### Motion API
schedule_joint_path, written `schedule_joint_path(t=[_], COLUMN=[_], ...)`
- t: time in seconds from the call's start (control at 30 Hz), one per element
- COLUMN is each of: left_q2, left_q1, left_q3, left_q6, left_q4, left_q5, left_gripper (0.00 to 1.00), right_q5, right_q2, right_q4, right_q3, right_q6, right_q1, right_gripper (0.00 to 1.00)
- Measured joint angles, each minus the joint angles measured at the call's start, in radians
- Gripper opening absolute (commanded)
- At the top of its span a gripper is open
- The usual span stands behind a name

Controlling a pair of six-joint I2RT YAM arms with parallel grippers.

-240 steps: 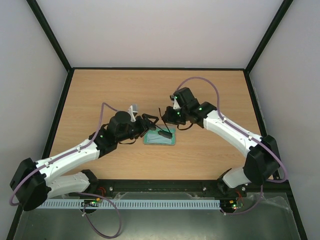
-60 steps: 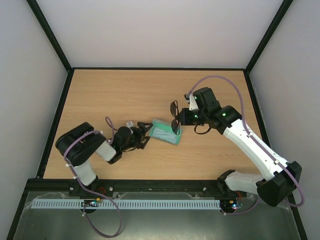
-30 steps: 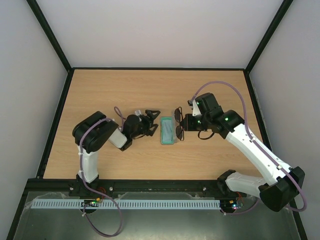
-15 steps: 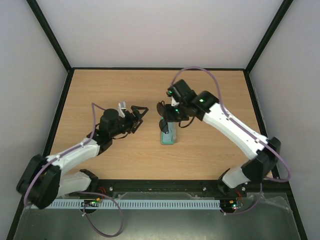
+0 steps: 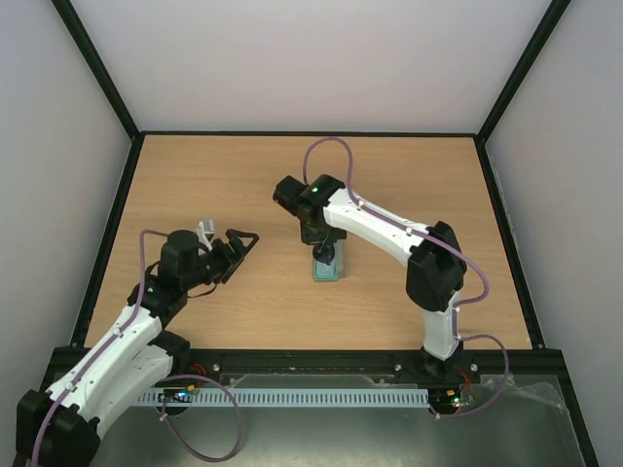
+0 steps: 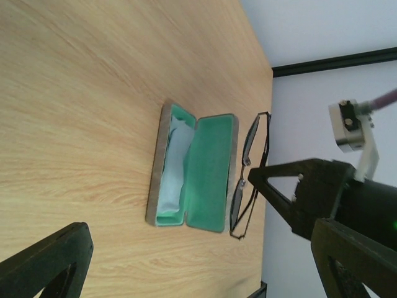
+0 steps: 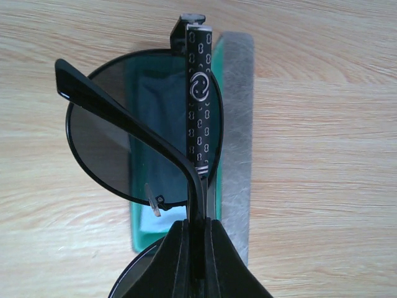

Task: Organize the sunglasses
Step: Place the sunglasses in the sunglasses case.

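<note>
My right gripper (image 7: 197, 231) is shut on the sunglasses (image 7: 139, 133) at the frame, holding them roughly flat just above the open grey case (image 7: 237, 124) with its teal-green inside. In the top view the right gripper (image 5: 326, 243) and sunglasses (image 5: 322, 253) are over the case (image 5: 329, 269) at mid-table. In the left wrist view the sunglasses (image 6: 247, 177) hang beside the case (image 6: 211, 177), whose left half holds the light blue cloth (image 6: 172, 171). My left gripper (image 5: 240, 253) is open and empty, well left of the case; it also shows in the left wrist view (image 6: 201, 248).
The wooden table (image 5: 195, 185) has black rails along its edges and grey walls around it. The right arm (image 5: 380, 224) stretches from the near right across to the middle. The left arm (image 5: 136, 321) lies along the near left.
My left gripper has drawn back to the left and nearer, away from the case. My right gripper has shifted slightly left and down with the sunglasses over the case. The case has not moved.
</note>
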Motion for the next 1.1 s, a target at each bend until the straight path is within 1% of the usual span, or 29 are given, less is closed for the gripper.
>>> schedule_joint_path(t=[0.13, 0.4, 0.67, 1.1], left_q2=[-0.046, -0.084, -0.095, -0.082], left_q1=[0.011, 0.016, 0.017, 0.023], left_q3=[-0.005, -0.005, -0.014, -0.029], left_q6=[0.022, 0.051, 0.063, 0.071], left_q4=[-0.074, -0.143, -0.158, -0.16], left_q5=[0.021, 0.052, 0.062, 0.065], left_gripper=[0.99, 0.99, 0.99, 0.99], right_q5=[0.065, 0.136, 0.196, 0.224], right_q2=[0.067, 0.23, 0.268, 0.331], right_q4=[-0.019, -0.031, -0.034, -0.034], right_q3=[0.0, 0.013, 0.013, 0.029], right_q6=[0.042, 0.082, 0.095, 0.093], right_q1=[0.014, 0.05, 0.052, 0.052], right_gripper=[0.01, 0.01, 0.02, 0.01])
